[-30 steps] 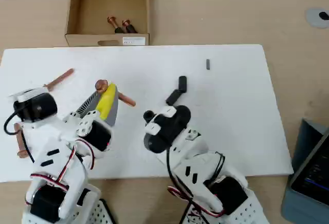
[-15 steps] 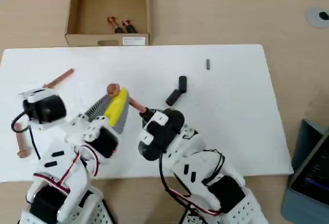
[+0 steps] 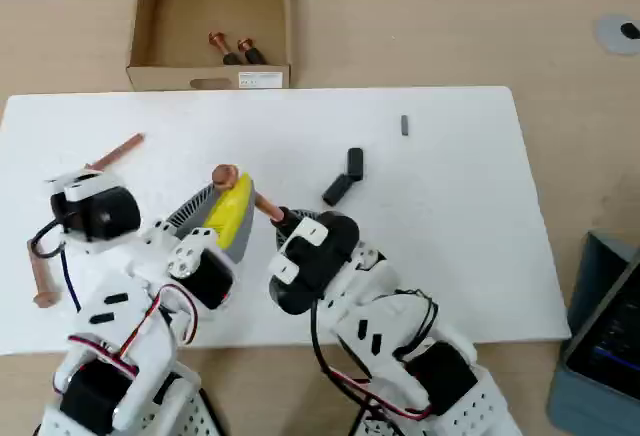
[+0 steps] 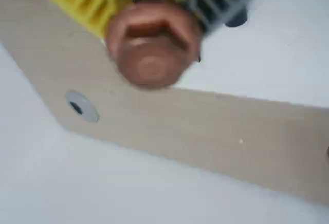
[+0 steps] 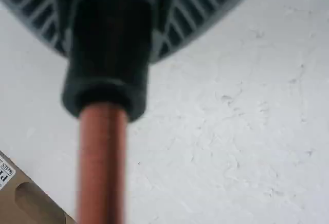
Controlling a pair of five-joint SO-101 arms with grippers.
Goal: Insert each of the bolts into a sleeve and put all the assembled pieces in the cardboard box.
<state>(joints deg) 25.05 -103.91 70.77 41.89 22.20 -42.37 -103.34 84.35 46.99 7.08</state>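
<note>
Between the hands: copper bolt (image 3: 262,203) spans from left hand (image 3: 224,184) to right hand (image 3: 289,223), above the white surface (image 3: 450,236).
Left hand: clamped on the bolt just behind its head. Yellow finger on one side, grey finger on the other. The head sticks out past the fingertips on the side away from the right hand.
Right hand: clamped on a black sleeve (image 5: 109,49), with a grey finger on each flank. Sleeve mouth faces the left hand.
Bolt/sleeve fit: shaft tip sits inside the sleeve mouth. Most of the shaft is bare between the two hands. Can't tell how deep it goes.
Ahead of the left hand: cardboard box (image 3: 137,26) on the wooden tabletop (image 3: 400,36), just past the far edge of the surface, well apart from both hands.
Box contents: two assembled pieces (image 3: 222,46), (image 3: 250,51), side by side near the wall facing the hands, copper heads pointing away from them.
Outer side of the left hand: two loose bolts flat on the surface. One (image 3: 115,153) lies at a slant, level with the fingertips. The other (image 3: 39,281) is back by the arm's base, near the surface edge and partly behind a cable.
Just ahead of the right hand: two loose sleeves (image 3: 355,163), (image 3: 338,190) lying just beside each other on the surface. Can't tell if they touch.
Farther ahead of the right hand: small dark piece (image 3: 404,125) lying alone, apart from the sleeves.
Far outer side of the right hand: grey device (image 3: 600,336) off the surface, at the tabletop edge.
</note>
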